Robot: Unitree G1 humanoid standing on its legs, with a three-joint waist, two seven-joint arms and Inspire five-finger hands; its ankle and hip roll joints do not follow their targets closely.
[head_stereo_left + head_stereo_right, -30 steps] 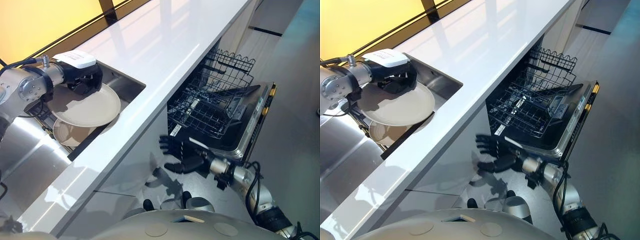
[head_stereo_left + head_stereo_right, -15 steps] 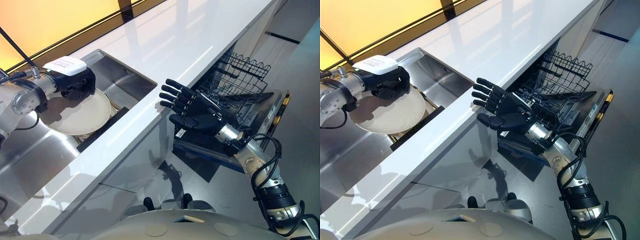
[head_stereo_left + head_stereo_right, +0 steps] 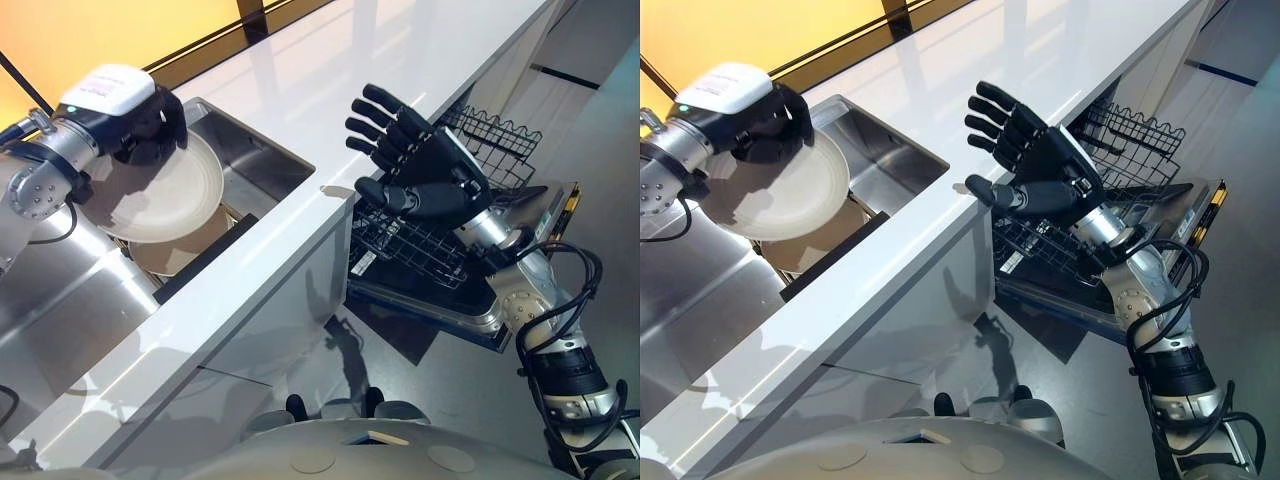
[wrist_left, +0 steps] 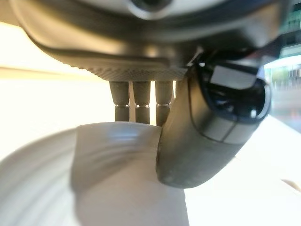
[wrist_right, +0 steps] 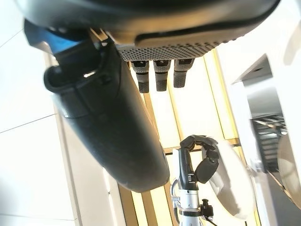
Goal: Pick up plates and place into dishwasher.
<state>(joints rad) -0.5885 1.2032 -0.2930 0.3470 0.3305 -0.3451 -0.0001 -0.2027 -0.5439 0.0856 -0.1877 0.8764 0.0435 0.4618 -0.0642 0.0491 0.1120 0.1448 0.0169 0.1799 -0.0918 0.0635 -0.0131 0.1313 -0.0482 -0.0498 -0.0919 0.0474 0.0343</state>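
Note:
My left hand is curled on the far rim of a cream plate and holds it tilted above the steel sink. In the left wrist view the thumb presses on the plate with the fingers behind the rim. A second cream plate lies lower in the sink. My right hand is raised beside the counter's front edge, open, fingers spread, holding nothing. The right wrist view looks across at the held plate. The dishwasher rack stands pulled out behind the right hand.
A long white counter runs between the sink and the dishwasher. The dishwasher door hangs open over the grey floor at the right. A yellow wall backs the counter.
My left hand has lifted the plate up off the lower plate and tilted it. My right hand rose from under the counter to above its front edge, staying open.

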